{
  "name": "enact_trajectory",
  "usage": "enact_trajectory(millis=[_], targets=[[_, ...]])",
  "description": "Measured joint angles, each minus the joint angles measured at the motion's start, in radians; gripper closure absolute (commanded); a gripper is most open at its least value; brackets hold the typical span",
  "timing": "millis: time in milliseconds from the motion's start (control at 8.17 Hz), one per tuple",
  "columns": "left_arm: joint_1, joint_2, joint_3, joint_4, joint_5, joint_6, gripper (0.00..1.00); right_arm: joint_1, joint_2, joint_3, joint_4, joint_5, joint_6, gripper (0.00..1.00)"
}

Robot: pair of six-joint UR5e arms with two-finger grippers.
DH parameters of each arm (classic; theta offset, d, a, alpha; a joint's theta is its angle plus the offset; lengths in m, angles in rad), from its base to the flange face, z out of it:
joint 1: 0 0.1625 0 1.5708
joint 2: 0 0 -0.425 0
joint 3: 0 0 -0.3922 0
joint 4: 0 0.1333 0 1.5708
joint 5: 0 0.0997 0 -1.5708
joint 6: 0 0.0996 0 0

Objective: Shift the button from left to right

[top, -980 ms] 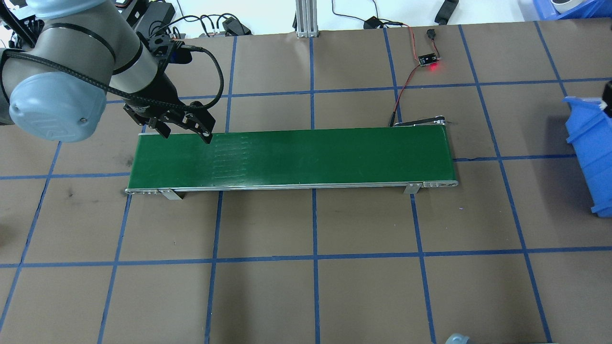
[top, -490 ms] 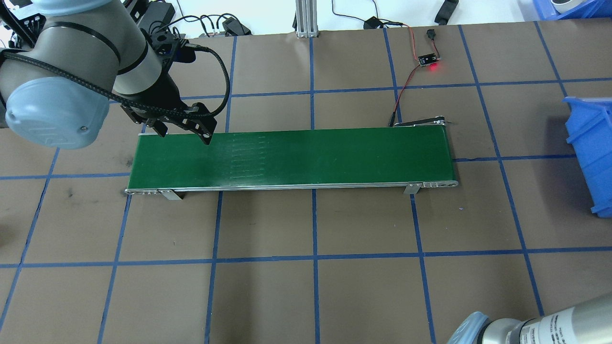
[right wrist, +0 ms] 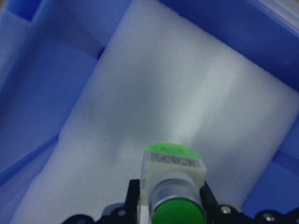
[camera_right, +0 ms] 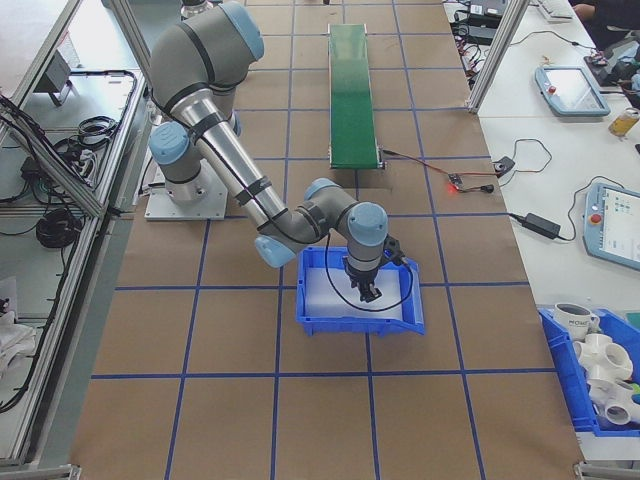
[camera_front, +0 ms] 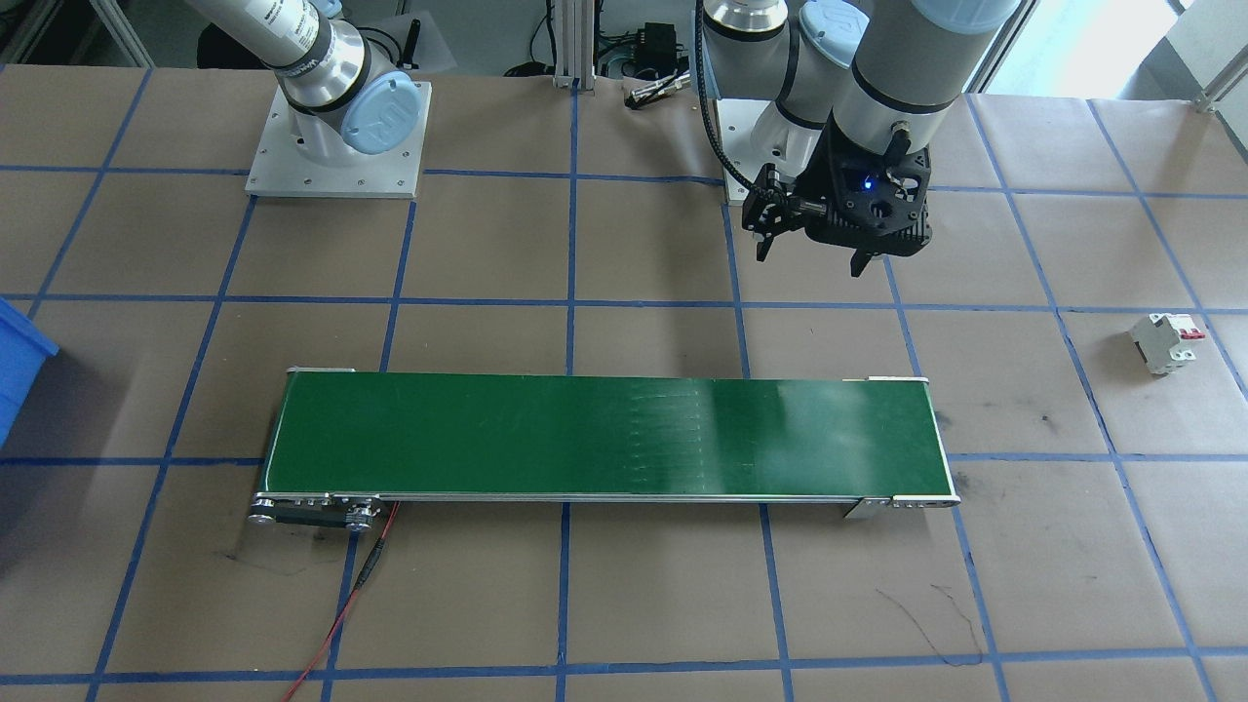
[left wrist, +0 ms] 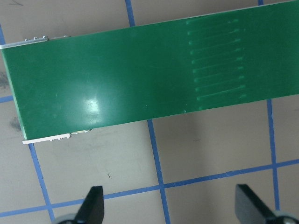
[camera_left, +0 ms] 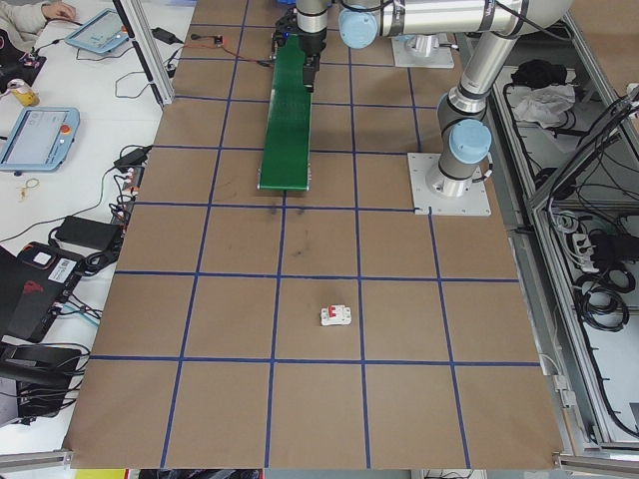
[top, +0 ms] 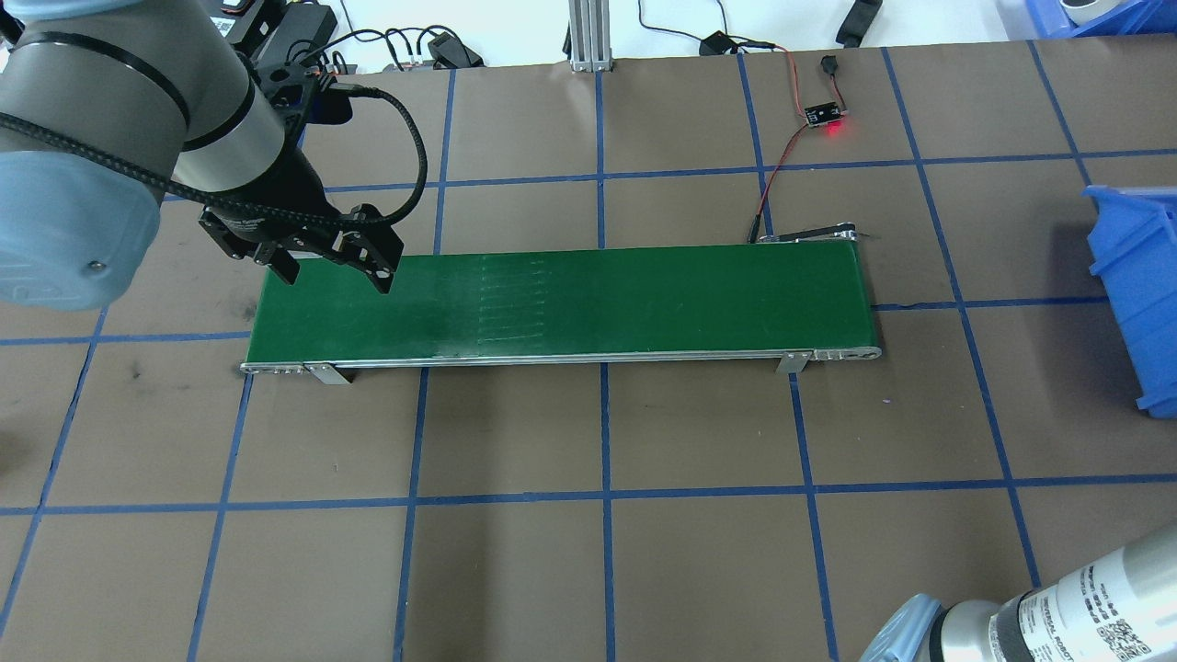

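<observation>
My overhead view cuts off the right gripper [camera_right: 366, 292]; only the wrist camera shows it clamped on the button [right wrist: 172, 179], whose base is partly hidden between the fingers [right wrist: 133, 193], above the white foam of the blue bin [camera_right: 410, 318]. Since a second ago the left gripper [top: 326, 268] has shifted toward the conveyor belt's [top: 644, 299] end, spread wide and holding nothing.

The right end effector [right wrist: 170, 205] grips a green-capped push-button switch on a white base [right wrist: 173, 179] above white foam padding [right wrist: 154, 98] inside a blue plastic bin [right wrist: 42, 60].
</observation>
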Motion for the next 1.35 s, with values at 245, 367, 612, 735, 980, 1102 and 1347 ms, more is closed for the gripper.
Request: enact_trajectory(millis=[245,367,612,735,980,1102,1347], targets=[[0.013,0.002,0.005,-0.016,0.001,-0.005,0.00,-0.001,0.037,0.009,-0.023,-0.005,-0.012,0.14],[0.017,-0.004,0.010,-0.016,-0.001,-0.006,0.00,-0.001,0.039,0.011,-0.026,-0.005,-0.016,0.10],[0.021,-0.016,0.015,-0.015,0.000,-0.011,0.00,-0.001,0.014,0.012,-0.021,-0.006,-0.018,0.00],[0.020,-0.018,0.015,-0.012,0.000,-0.015,0.00,-0.002,-0.019,0.012,-0.010,-0.004,-0.018,0.00],[0.020,-0.019,0.015,0.005,-0.001,-0.018,0.00,-0.002,-0.127,0.012,0.088,0.003,-0.008,0.00],[0.020,-0.020,0.014,0.009,-0.001,-0.019,0.00,0.000,-0.196,0.012,0.167,0.004,0.004,0.00],[0.020,-0.020,0.014,0.013,0.001,-0.019,0.00,0.015,-0.358,0.009,0.368,0.008,0.125,0.00]])
